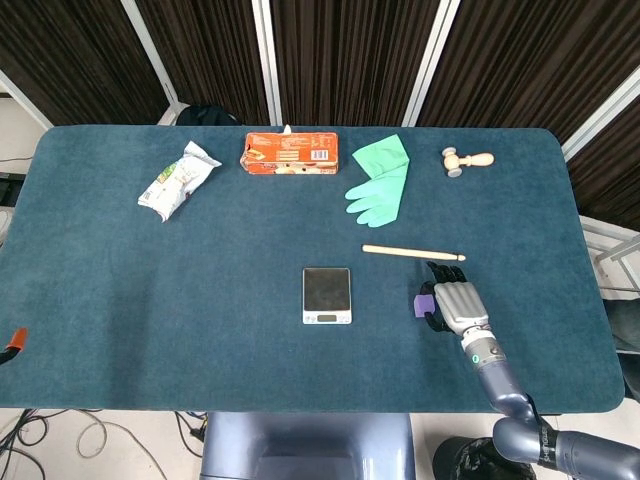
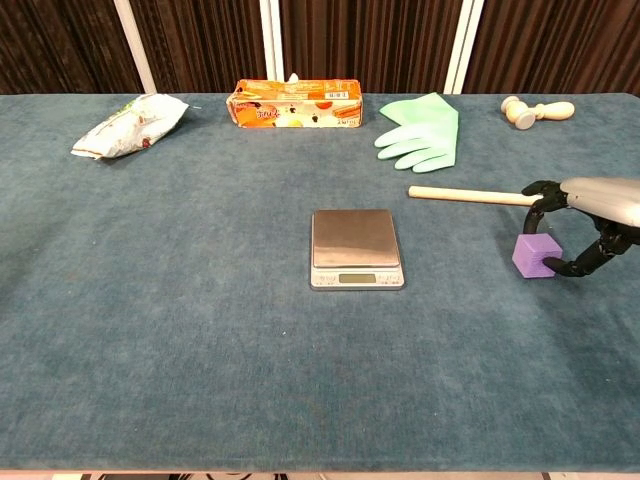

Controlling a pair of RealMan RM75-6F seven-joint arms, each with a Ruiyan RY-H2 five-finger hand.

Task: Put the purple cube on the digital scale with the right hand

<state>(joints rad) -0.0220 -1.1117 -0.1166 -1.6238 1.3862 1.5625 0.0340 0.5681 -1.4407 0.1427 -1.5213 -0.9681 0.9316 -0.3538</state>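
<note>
One purple cube [image 2: 534, 255] between right hand [image 2: 585, 222] fingers [image 2: 578, 262].

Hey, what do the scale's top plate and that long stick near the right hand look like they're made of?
Digital scale: its plate looks like brushed metal, grey with a dull sheen. Stick: probably bare wood, pale tan and matte; grain too small to confirm.

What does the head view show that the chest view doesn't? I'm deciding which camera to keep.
Only the head view shows the right forearm, the floor cables and an orange object at the left edge. Only the chest view shows the purple cube side-on, the right hand arched over it. Both show the digital scale, wooden stick, green gloves and orange box.
</note>
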